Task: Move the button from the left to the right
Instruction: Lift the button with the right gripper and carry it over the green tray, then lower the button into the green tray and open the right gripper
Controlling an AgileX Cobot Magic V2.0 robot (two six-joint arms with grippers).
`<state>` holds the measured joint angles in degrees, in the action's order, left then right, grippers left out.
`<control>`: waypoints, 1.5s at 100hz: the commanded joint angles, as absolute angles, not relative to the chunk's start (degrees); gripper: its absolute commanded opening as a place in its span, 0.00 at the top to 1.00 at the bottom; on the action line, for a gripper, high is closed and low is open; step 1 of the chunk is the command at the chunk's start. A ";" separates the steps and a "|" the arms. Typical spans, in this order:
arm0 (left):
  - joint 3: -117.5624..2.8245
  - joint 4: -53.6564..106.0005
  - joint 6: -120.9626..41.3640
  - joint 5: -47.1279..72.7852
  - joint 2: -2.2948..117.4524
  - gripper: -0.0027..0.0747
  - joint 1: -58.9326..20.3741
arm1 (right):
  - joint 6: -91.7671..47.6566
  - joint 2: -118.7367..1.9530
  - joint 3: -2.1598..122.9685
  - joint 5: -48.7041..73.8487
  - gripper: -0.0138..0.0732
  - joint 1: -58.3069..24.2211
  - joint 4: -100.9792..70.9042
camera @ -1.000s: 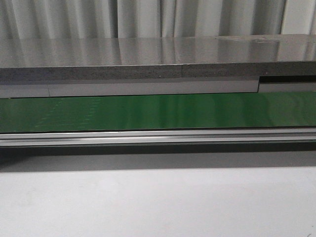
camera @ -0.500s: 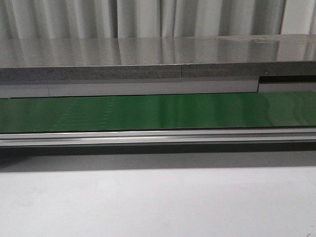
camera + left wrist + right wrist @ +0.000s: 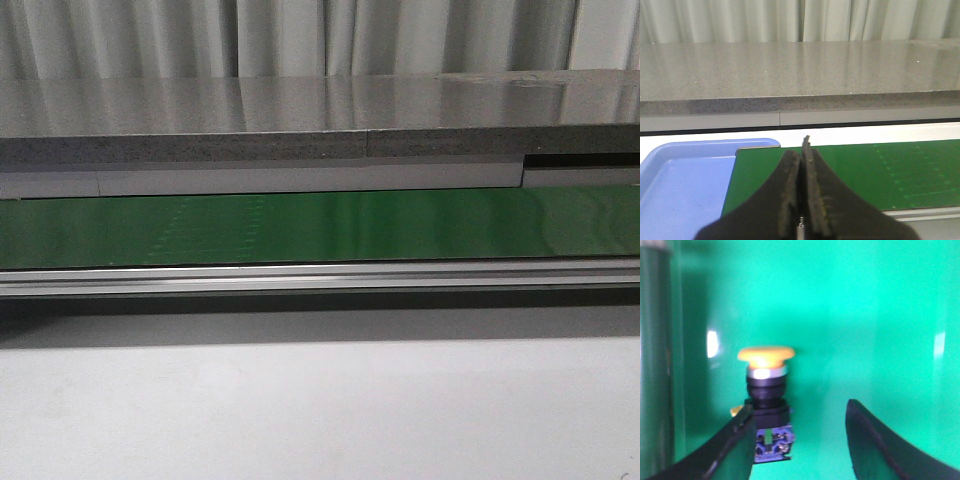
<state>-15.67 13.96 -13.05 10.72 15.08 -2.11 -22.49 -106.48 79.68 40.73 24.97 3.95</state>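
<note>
- Showing neither gripper, the front view has only the green conveyor belt (image 3: 320, 225) beyond the white bench (image 3: 320, 410).
- Left gripper (image 3: 801, 150): jaws pressed together, empty, over the belt beside a blue tray (image 3: 685, 185).
- Right gripper (image 3: 797, 415): jaws spread; the button (image 3: 766, 390) lies on its side by one finger.

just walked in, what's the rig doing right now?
The right gripper is open over the green belt, with the button lying just by one finger, not yet gripped. The button has a yellow-orange cap on a black body. The left gripper is shut on nothing, over the belt's end beside a blue tray. The front view shows only the belt, with no arm or button in sight.
</note>
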 commanded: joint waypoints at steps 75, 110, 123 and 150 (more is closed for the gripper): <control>-17.23 14.67 -13.03 6.27 15.65 0.99 -2.64 | -21.83 -83.05 68.36 19.00 0.36 5.41 -13.79; -17.23 14.67 -13.03 6.27 15.65 0.99 -2.64 | -21.83 -65.12 47.04 8.65 0.36 -1.63 -15.49; -17.23 14.67 -13.03 6.27 15.65 0.99 -2.64 | -21.83 -56.92 40.54 8.44 0.36 -2.08 -15.94; -17.23 14.67 -13.03 6.27 15.65 0.99 -2.64 | -21.83 -39.48 31.50 9.08 0.36 -2.08 -18.95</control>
